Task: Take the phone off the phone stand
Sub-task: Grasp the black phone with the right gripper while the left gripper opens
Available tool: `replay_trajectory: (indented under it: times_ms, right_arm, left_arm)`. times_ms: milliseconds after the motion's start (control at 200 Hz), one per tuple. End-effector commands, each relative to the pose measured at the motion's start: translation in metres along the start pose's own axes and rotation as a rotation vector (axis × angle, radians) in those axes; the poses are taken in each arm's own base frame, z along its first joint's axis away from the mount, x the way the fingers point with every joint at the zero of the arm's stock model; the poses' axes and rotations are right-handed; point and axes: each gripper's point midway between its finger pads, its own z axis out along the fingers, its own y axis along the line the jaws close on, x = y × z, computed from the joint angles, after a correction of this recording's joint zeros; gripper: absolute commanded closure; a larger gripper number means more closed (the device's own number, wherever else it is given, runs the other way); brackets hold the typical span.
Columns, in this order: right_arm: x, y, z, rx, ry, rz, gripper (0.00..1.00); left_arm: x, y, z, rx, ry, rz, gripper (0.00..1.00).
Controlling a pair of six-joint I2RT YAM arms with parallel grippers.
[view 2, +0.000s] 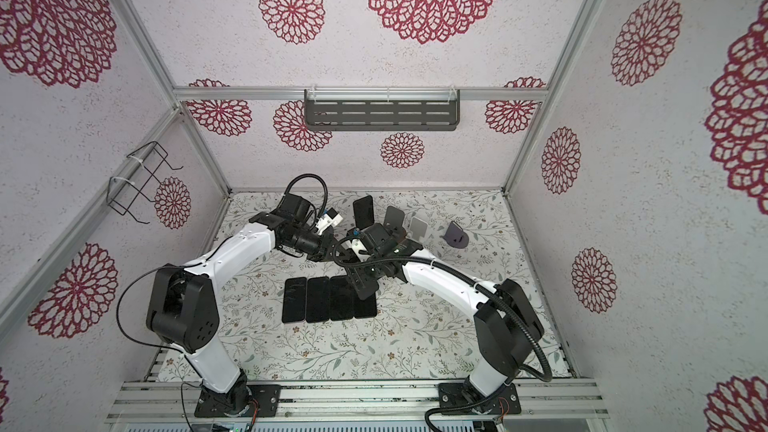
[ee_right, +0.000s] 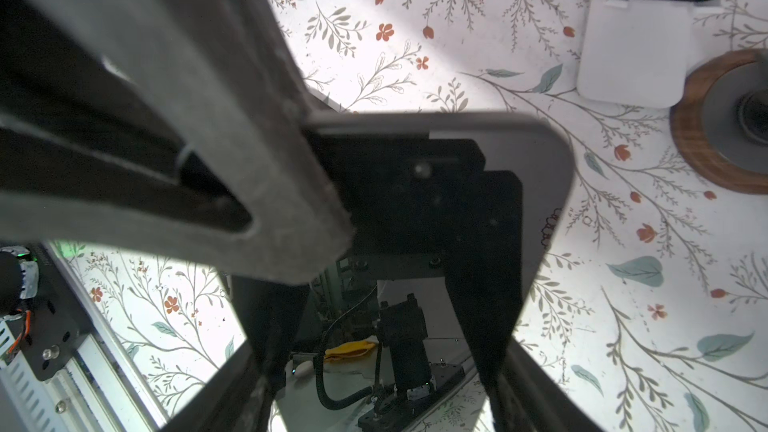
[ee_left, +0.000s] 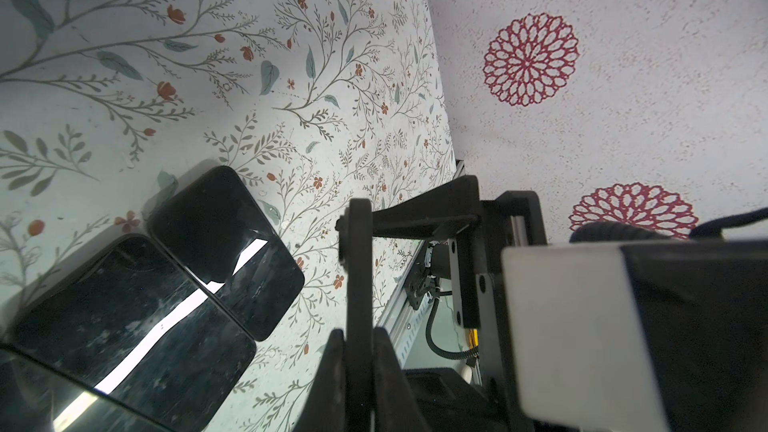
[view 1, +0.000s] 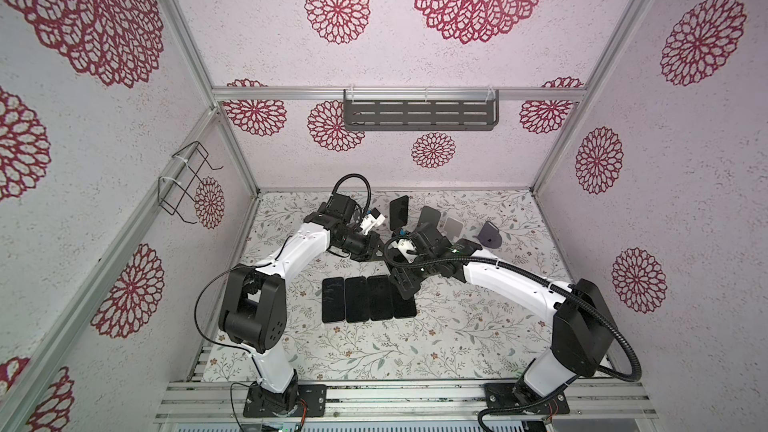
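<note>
Front-centre on the table (view 1: 478, 326): row of phones (view 1: 357, 299), four lying flat, side by side. Left claw (view 1: 371, 252) hangs just behind the row, jaws shut on another phone. Upright phone (view 1: 399, 211) stands at the back; the arms hide what props it. Right claw (view 1: 406, 288) is over the far end of the rightmost phone (view 1: 405, 311), jaws apart. It grips the same phone as the left claw. Further right: black stand (view 1: 430, 218), white stand (view 1: 453, 226), purple stand (view 1: 489, 235).
</note>
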Motion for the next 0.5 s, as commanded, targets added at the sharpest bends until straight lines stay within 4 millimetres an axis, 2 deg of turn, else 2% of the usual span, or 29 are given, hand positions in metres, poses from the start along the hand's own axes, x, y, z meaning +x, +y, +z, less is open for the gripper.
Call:
replay_trajectory:
  times_ms: [0,155,235,355,495]
  right_arm:
    - [-0.015,-0.008,-0.014,0.026,-0.069,0.059,0.38]
    - [-0.013,-0.016,-0.018,0.044,-0.068,0.100,0.39]
    - [-0.007,-0.022,-0.021,0.061,-0.069,0.131,0.39]
    - [0.013,-0.040,-0.025,0.117,-0.045,0.207,0.40]
    - [0.048,-0.063,-0.027,0.221,0.031,0.335,0.40]
  left_arm:
    - [-0.006,-0.020,-0.003,0.063,-0.005,0.053,0.80]
    - [-0.006,-0.018,-0.003,0.054,-0.007,0.047,0.65]
    - [-0.007,-0.017,-0.004,0.044,-0.012,0.044,0.61]
    - [-0.011,-0.010,-0.006,0.017,-0.026,0.027,0.59]
    - [-0.018,0.001,-0.013,-0.023,-0.070,-0.004,0.58]
